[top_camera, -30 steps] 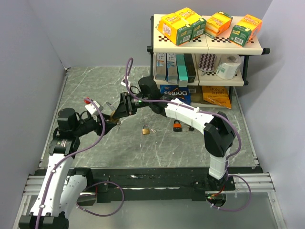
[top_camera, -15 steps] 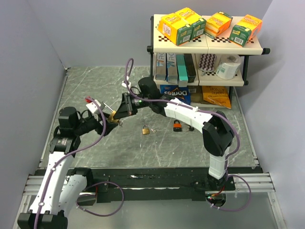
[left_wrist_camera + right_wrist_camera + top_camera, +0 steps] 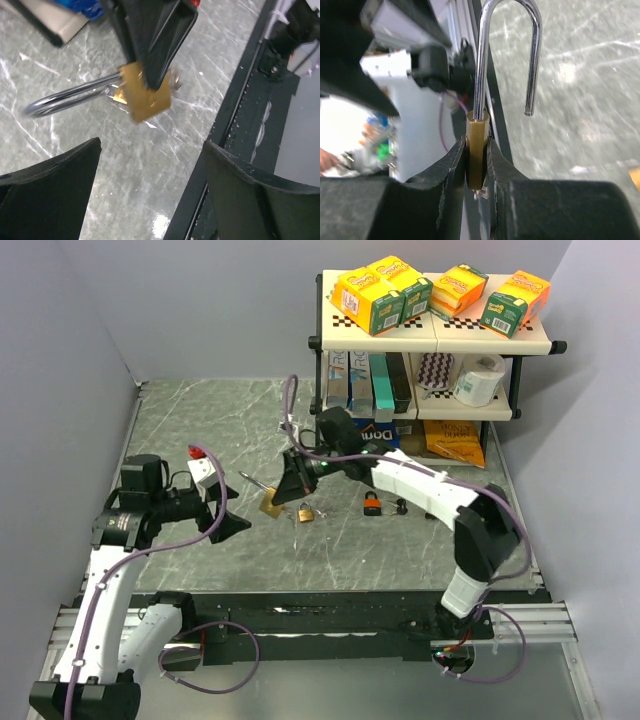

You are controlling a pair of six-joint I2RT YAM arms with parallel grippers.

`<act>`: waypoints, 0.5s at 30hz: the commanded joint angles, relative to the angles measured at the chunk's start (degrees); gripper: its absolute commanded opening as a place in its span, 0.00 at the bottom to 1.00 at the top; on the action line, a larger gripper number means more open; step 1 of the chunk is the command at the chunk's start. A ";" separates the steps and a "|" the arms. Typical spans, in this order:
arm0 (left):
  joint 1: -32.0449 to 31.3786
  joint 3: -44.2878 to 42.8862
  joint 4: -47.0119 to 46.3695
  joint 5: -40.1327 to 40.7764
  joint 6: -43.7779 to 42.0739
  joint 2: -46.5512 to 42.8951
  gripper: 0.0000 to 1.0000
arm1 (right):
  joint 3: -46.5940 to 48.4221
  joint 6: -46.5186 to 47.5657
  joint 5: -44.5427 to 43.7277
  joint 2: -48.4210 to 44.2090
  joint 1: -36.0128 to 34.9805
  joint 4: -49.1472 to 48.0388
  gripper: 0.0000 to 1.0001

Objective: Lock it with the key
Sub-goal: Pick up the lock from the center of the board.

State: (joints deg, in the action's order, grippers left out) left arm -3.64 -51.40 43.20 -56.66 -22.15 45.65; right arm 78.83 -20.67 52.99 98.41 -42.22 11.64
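Padlock (image 3: pixel 270 504) now in right gripper (image 3: pixel 287 492) alone; left gripper (image 3: pixel 230 508) wide, clear of it.

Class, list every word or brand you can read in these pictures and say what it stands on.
"Doritos", partly hidden: blue bag at the foot of the rack.
"HONEY", seemingly: orange bag beside it.
Too small to read: yellow boxes, blue cartons.
No text visible on the brass padlock.
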 commanded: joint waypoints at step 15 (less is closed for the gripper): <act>-1.72 -11.45 9.90 -8.99 -22.86 8.14 0.76 | -3.68 30.95 5.81 -19.92 0.30 19.21 0.00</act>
State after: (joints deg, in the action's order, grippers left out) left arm -4.03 -60.49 54.57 -59.90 -42.37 53.17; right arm 73.82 6.37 55.24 80.93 -41.36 31.03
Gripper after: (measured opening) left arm 0.779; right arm 0.245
